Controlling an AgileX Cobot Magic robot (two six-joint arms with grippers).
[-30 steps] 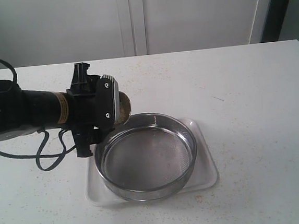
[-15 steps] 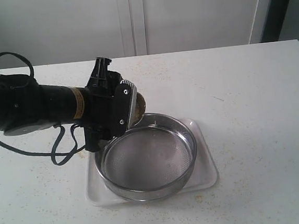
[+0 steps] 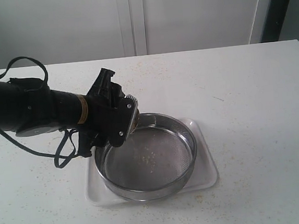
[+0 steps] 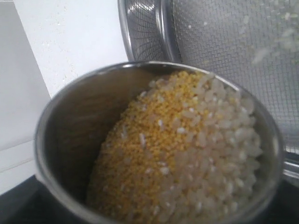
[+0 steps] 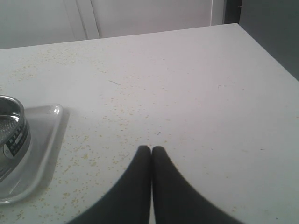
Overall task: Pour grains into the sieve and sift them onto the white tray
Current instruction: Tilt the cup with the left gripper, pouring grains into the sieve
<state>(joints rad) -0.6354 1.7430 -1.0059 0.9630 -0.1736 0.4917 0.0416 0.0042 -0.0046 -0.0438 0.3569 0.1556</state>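
Observation:
My left gripper [image 3: 129,117] is shut on a small steel cup [image 4: 70,109], tipped steeply over the back left rim of the sieve [image 3: 189,136]. The cup is full of grains [image 4: 187,149], yellow meal on one side and pale rice-like grains on the other. A few grains [image 3: 148,157] lie on the sieve's mesh, and some show blurred in mid-fall [image 4: 285,38] over the sieve [image 4: 224,46]. The sieve stands on the white tray [image 3: 207,165]. My right gripper [image 5: 151,149] is shut and holds nothing, low over the bare table, off to the side of the tray [image 5: 46,133] and sieve [image 5: 14,135].
The white table [image 3: 253,97] is speckled with stray yellow grains [image 5: 84,156]. A black cable [image 3: 64,151] loops from the left arm near the tray's left side. A white wall with cabinet doors stands behind the table.
The left arm moved right and tipped the cup further over the sieve's rim. Grains have started to land on the mesh, which was bare before.

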